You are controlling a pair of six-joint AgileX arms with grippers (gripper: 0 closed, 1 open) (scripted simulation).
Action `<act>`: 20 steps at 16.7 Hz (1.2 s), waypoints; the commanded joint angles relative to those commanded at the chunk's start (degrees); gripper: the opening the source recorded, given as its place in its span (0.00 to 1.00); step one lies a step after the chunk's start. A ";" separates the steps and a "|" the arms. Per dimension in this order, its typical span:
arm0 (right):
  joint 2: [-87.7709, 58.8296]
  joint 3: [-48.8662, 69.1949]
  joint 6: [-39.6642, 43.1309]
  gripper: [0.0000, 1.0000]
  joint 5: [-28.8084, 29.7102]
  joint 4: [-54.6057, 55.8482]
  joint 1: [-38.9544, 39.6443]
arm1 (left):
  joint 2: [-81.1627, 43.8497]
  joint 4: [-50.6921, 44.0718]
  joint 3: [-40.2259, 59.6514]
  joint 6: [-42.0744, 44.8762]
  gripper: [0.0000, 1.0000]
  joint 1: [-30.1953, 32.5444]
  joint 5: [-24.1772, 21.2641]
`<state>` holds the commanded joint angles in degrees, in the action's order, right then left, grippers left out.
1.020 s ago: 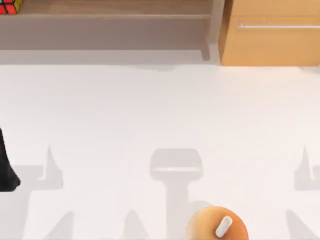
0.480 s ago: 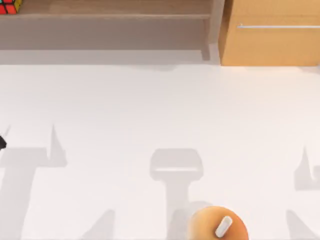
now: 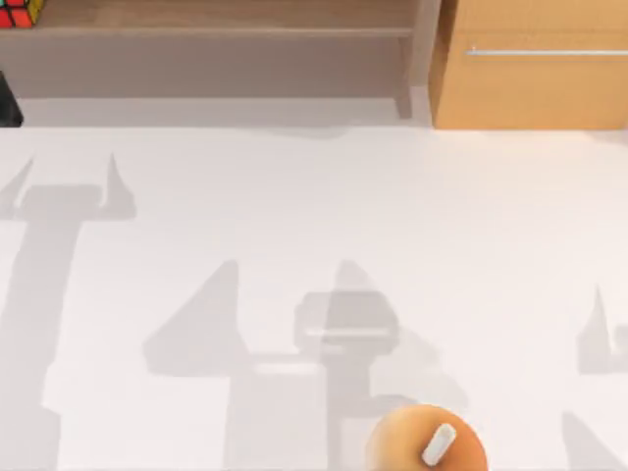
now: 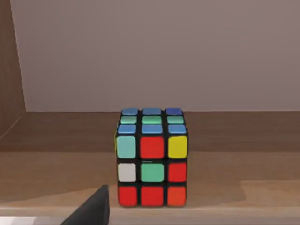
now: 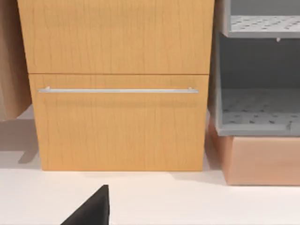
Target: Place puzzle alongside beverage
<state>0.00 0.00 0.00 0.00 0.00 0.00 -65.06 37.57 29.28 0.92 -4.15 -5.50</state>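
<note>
puzzle point(image 4: 152, 158) on shelf point(image 3: 226, 18), 11 o'clock (left arm there, grip state cannot tell) | beverage point(image 3: 428, 444) on table point(image 3: 314, 226), 5 o'clock

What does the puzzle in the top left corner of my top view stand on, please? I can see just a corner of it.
Observer: The puzzle stands upright on a wooden shelf, squarely facing the left wrist camera.
Operator: Is the left gripper touching it?
Observer: No. The left gripper is near the shelf's front edge, apart from the puzzle.
Operator: What is beside the drawer cabinet on the right?
Observer: Grey perforated shelves stand beside the drawer cabinet, which the parked right gripper faces.
</note>
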 joint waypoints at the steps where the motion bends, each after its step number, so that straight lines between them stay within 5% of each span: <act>1: 0.00 0.00 0.00 1.00 0.00 0.00 0.00 | -6.38 3.03 2.32 0.11 1.00 -0.37 -0.46; 9: 0.00 0.00 0.00 1.00 0.00 0.00 0.00 | -41.81 21.85 16.96 0.12 1.00 -2.39 -3.32; 20: 0.00 0.00 0.00 1.00 0.00 0.00 0.00 | -47.67 23.09 22.67 -0.09 1.00 -2.22 -3.25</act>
<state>0.00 0.00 0.00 0.00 0.00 0.00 -112.73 60.66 51.94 0.83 -6.37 -8.75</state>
